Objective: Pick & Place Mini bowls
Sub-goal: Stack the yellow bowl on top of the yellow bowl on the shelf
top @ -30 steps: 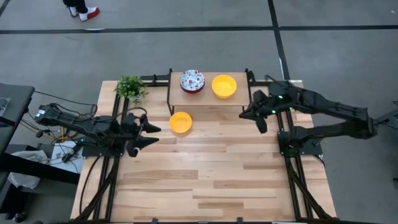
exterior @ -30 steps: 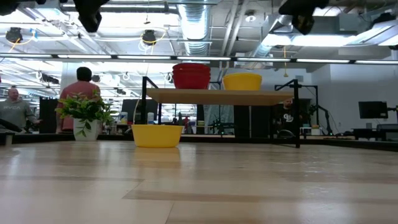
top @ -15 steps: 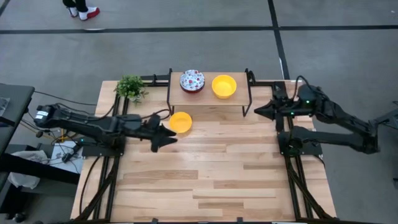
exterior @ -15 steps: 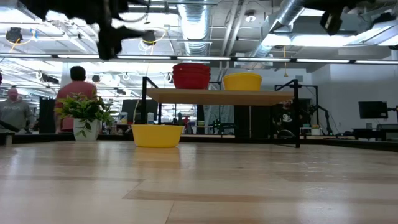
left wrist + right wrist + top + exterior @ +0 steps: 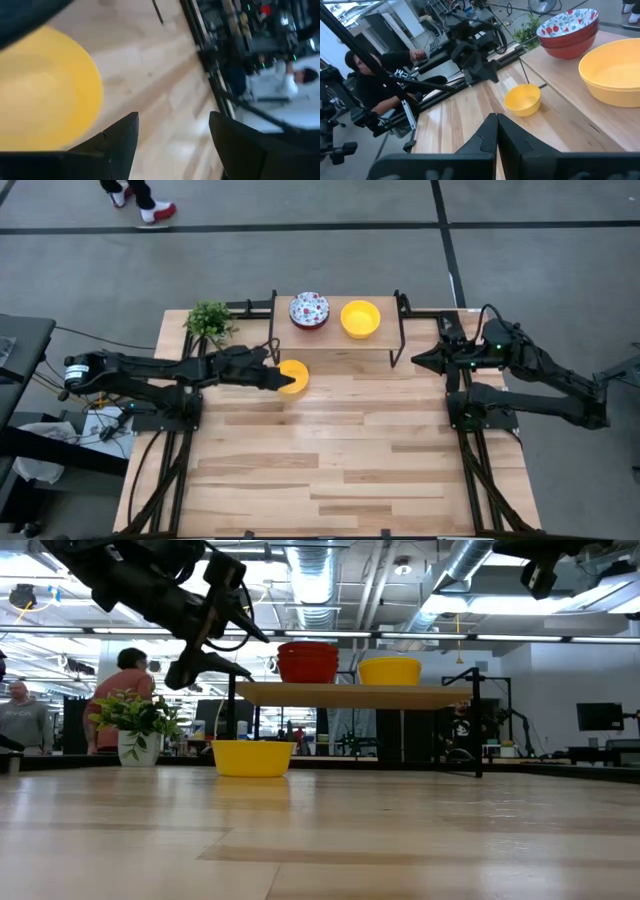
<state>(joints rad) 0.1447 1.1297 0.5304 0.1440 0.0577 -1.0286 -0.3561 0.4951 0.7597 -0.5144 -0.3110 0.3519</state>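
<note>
One yellow bowl (image 5: 293,377) on table below shelf (image 5: 380,338); left gripper (image 5: 272,374) hovers at its rim, fingers spread. Right gripper (image 5: 420,359) parked, pressed together. Risk: finger clips rim, bowl skids or tips.

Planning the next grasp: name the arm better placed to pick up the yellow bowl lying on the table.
Left. Its open hand hovers at the yellow bowl on the table, above its rim. The right hand, shut, waits beyond the shelf.

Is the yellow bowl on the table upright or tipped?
Upright: the yellow bowl sits flat, rim level, in the low view; the high view shows its open top.
</note>
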